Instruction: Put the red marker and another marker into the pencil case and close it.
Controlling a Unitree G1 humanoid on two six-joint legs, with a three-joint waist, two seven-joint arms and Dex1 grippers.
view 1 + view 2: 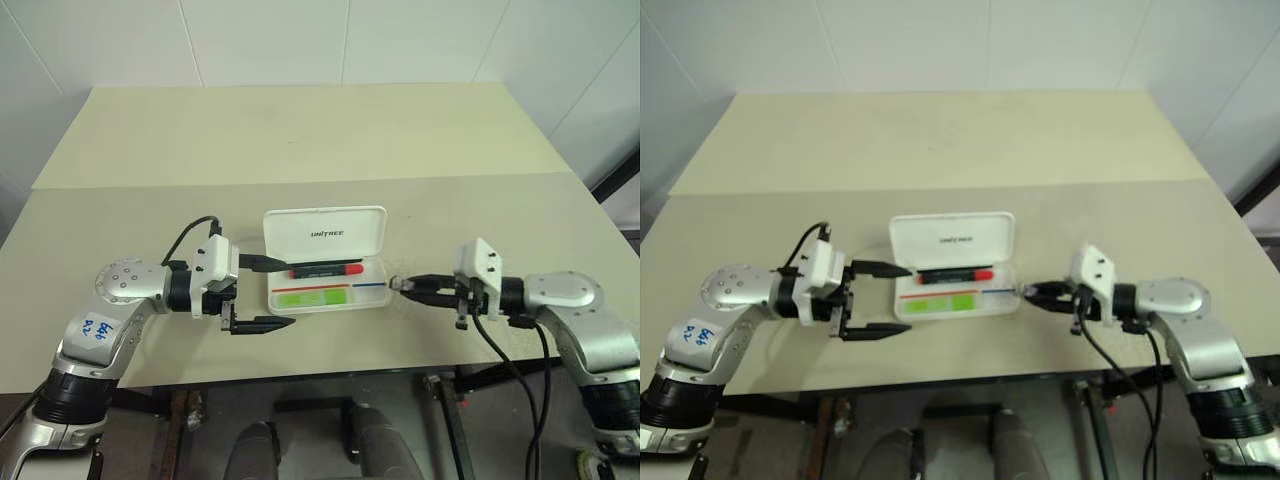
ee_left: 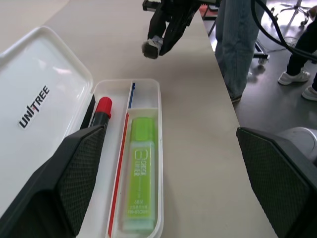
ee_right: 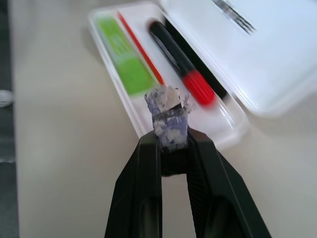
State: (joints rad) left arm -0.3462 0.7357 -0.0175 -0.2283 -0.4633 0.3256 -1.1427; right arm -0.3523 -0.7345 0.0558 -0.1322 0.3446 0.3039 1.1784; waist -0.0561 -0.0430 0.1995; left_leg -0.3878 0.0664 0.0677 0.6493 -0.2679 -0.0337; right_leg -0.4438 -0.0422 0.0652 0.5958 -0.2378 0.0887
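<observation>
Pencil case [image 1: 326,285], a white hard plastic box with rounded corners, is seen lying open near the middle of a pale beige table [image 1: 300,140], with its lid raised at the far side and small dark "UNITREE" lettering readable on the inner face of that lid. Inside the tray, thin red and blue stripes are printed along the floor. Two things are held in the tray: the red marker [image 1: 327,270], a short thick pen with a black barrel and a red cap end, is laid along the far side close to the hinge, with its red end pointed toward the robot's right; the green highlighter [image 1: 311,297], pale green with a brighter green cap, is laid flat along the near side, parallel to the marker and apart from it. The left gripper [image 1: 268,294] is held just beside the left end of the case, with its two black fingers spread wide apart, one near the far left corner and one past the near left corner; nothing is clasped between them. The right gripper [image 1: 398,285] is held just beside the right end of the case, its tips pointed toward the tray. Its fingers are drawn together, and a small crumpled scrap of pale and blue tape [image 3: 168,119] is seen at their tips in the right wrist view. The case lid is not yet closed.
</observation>
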